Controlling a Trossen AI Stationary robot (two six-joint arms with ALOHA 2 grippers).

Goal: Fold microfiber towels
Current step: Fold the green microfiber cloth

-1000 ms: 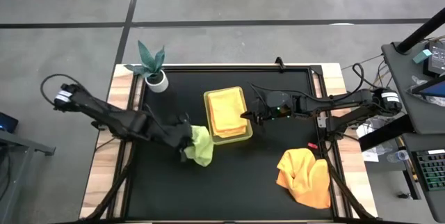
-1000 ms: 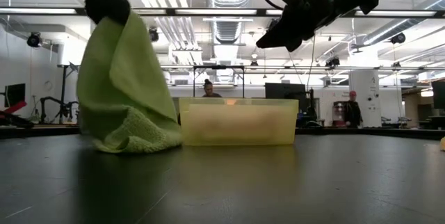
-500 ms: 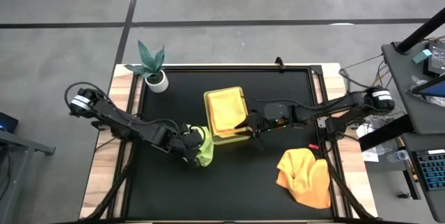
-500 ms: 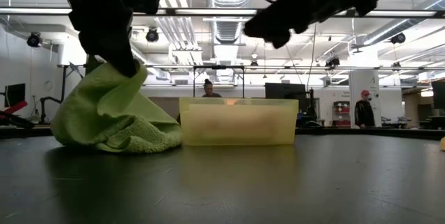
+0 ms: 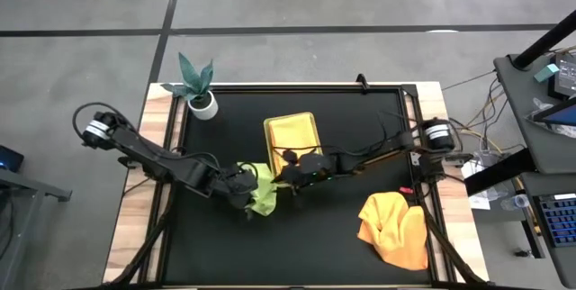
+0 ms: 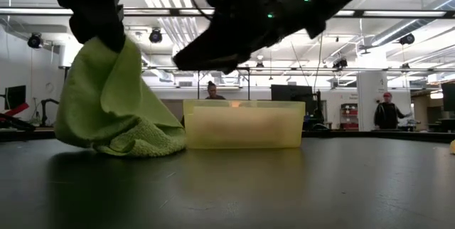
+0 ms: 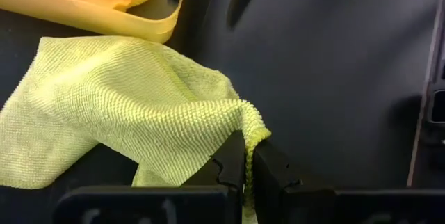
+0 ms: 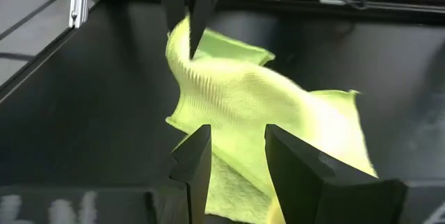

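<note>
Clearly the light green towel [image 5: 262, 197] was a soft, limp thing: in the low view it hung from its raised corner in loose folds, with the lower part slumped on the black table [image 5: 360, 128]. It lay just off the tray's [image 5: 269, 137] corner, at about seven o'clock from it in the high view. I judged it light and floppy, with no stiffness to keep an edge straight, and its looped pile looked grippy, not slippery; nothing about it seemed fragile.

The left gripper [image 7: 248, 156] was pressed together on one corner of that towel, the cloth pinched between the fingers and lifted clear of the table. The right gripper [image 8: 238, 152] reached across the tray's near end toward the same cloth, its fingers spread apart with a clear gap and nothing between them; in its wrist view the towel lay just ahead.

Such a cloth would best be taken at a corner or along a hem, where the weave is doubled, and a second free corner would let the two arms stretch it flat. A grasp in the middle would probably only bunch it.

Elsewhere, a yellow towel [image 5: 292, 135] lay inside the tray, and an orange towel [image 5: 393, 225] sat crumpled at about four o'clock on the table, well apart.
</note>
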